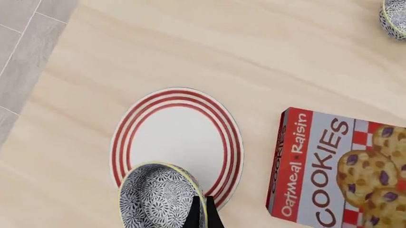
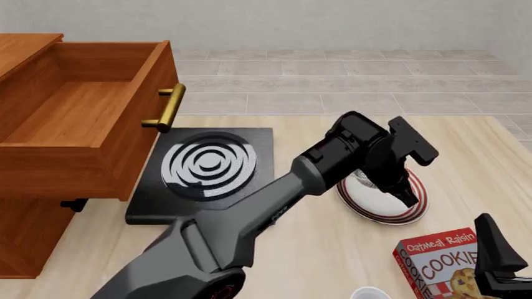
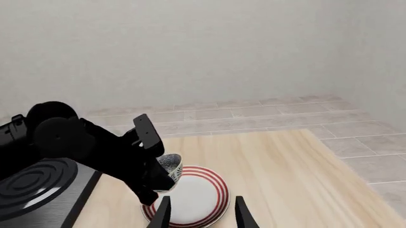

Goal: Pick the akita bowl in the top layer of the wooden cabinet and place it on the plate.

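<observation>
Left wrist view: the left tool [image 1: 206, 211], fingers closed on its rim, holds the akita bowl [image 1: 159, 197] over the plate [image 1: 178, 137]. Front view: the top layer [image 2: 83, 118] stands open. Right wrist view: the right tool [image 3: 201, 211] is spread, apparently empty.

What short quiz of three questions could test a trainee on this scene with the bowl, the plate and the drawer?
1. True or false: the top layer of the wooden cabinet stands pulled open.
2. What does the left gripper hold? A) the cookie box B) the akita bowl C) nothing
3. Fill in: the bowl hangs over the ____.

Key: 1 true. 2 B, a finger grips the bowl's rim. 3 plate; whether the bowl touches it cannot be told. The right gripper is open and empty.
</observation>
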Tool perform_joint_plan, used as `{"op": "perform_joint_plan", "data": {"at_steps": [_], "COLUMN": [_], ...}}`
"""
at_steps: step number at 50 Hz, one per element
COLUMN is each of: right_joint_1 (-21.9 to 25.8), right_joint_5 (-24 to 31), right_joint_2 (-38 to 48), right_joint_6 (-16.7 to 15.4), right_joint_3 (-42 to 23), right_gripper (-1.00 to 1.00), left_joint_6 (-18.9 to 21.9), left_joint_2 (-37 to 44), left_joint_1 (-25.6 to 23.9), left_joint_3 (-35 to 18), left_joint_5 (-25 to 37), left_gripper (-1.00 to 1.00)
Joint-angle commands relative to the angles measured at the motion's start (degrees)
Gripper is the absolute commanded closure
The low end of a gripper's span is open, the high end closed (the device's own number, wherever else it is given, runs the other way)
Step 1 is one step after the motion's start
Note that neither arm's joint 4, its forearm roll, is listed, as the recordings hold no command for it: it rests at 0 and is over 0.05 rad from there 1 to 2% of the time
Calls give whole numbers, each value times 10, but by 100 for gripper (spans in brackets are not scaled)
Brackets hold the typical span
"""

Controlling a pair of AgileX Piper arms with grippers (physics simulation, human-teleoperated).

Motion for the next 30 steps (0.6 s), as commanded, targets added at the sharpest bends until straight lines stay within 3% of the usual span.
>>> {"op": "perform_joint_plan", "data": {"at_steps": [1,30], "right_joint_1": [0,-2], "right_joint_5": [0,2], "right_joint_2": [0,0], "right_joint_6": [1,4], "right_joint_3": [0,-1], "right_gripper": [-100,-100], "left_joint_6": [-25,-71], "left_joint_2": [6,39], "left_joint_1": [-8,1], "left_joint_3": [-3,-3], "left_joint_5": [-14,-14], "left_gripper": [100,100]}}
